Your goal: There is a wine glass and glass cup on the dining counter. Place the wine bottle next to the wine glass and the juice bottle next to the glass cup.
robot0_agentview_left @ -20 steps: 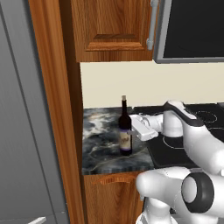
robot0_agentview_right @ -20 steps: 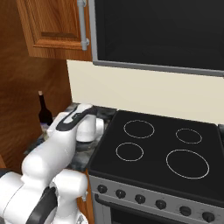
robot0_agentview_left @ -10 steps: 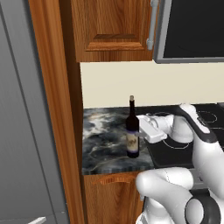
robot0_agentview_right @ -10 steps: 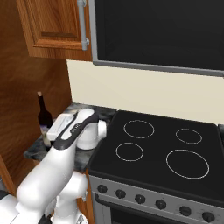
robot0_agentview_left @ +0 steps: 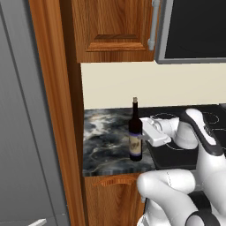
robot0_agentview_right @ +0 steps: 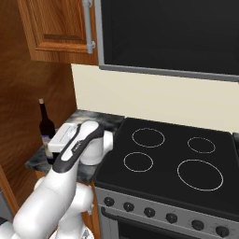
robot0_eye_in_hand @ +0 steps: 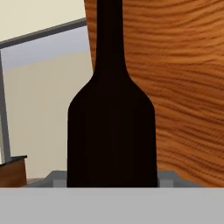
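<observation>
The wine bottle (robot0_agentview_left: 135,137) stands upright above the near right part of a small stretch of marbled counter (robot0_agentview_left: 106,137), and its base looks raised a little off the stone. The gripper (robot0_agentview_left: 140,136) reaches in from the right and is closed on the bottle below the shoulder, level with the top of the pale label. In the right base view the same bottle (robot0_agentview_right: 45,125) shows at the far left, partly behind the white hand (robot0_agentview_right: 65,138), with its tan top standing clear above it. From the hand camera the bottle (robot0_eye_in_hand: 112,127) is a dark shape right up close, its long neck running to the top edge, and a wooden panel (robot0_eye_in_hand: 183,87) lies behind it.

A tall wooden panel (robot0_agentview_left: 53,110) borders the counter on the left. A wooden wall cabinet (robot0_agentview_left: 112,28) hangs above it. To the right of the counter lies a black stove top (robot0_agentview_right: 170,156) with ring burners, with a row of knobs (robot0_agentview_right: 158,212) along its near front. A cream wall (robot0_agentview_left: 150,84) runs behind both.
</observation>
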